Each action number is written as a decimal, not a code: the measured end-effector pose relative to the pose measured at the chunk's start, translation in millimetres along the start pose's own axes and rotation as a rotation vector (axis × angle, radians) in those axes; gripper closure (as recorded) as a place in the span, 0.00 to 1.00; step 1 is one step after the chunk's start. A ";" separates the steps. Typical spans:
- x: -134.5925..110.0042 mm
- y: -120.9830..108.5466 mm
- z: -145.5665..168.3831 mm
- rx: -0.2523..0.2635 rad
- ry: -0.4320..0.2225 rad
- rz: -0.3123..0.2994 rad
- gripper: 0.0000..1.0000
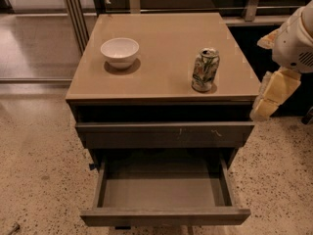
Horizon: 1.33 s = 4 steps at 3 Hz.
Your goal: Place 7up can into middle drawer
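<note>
The 7up can (pixel 205 70), dented, silvery-white with green and red print, stands upright on the right side of the tan cabinet top (pixel 166 43). The middle drawer (pixel 165 215) is pulled out towards me below, its flat grey inside bare. My gripper (pixel 268 101) hangs at the right edge of the view, off the cabinet's right side and higher than its top. It is to the right of the can, apart from it, and holds nothing.
A white bowl (pixel 120 52) sits on the left of the cabinet top. A drawer front with pale scratches (pixel 164 133) is above the open drawer, with a dark gap above it. Speckled floor lies all around; a metal rail and glass panel stand at the back left.
</note>
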<state>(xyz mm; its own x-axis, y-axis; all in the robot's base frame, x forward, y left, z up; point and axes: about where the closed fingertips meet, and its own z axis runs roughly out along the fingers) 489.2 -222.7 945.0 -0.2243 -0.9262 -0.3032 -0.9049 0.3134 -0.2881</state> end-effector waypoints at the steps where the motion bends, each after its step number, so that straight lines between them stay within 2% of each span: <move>1: -11.9 -31.2 34.6 0.015 -0.092 0.024 0.00; 2: -32.8 -67.6 64.4 0.022 -0.229 0.060 0.00; 3: -51.6 -94.7 85.2 0.014 -0.346 0.100 0.00; 4: -69.7 -107.0 102.1 -0.012 -0.420 0.122 0.00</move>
<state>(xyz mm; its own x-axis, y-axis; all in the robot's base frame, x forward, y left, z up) 638.5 -170.3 904.1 -0.1655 -0.7162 -0.6780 -0.8855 0.4105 -0.2175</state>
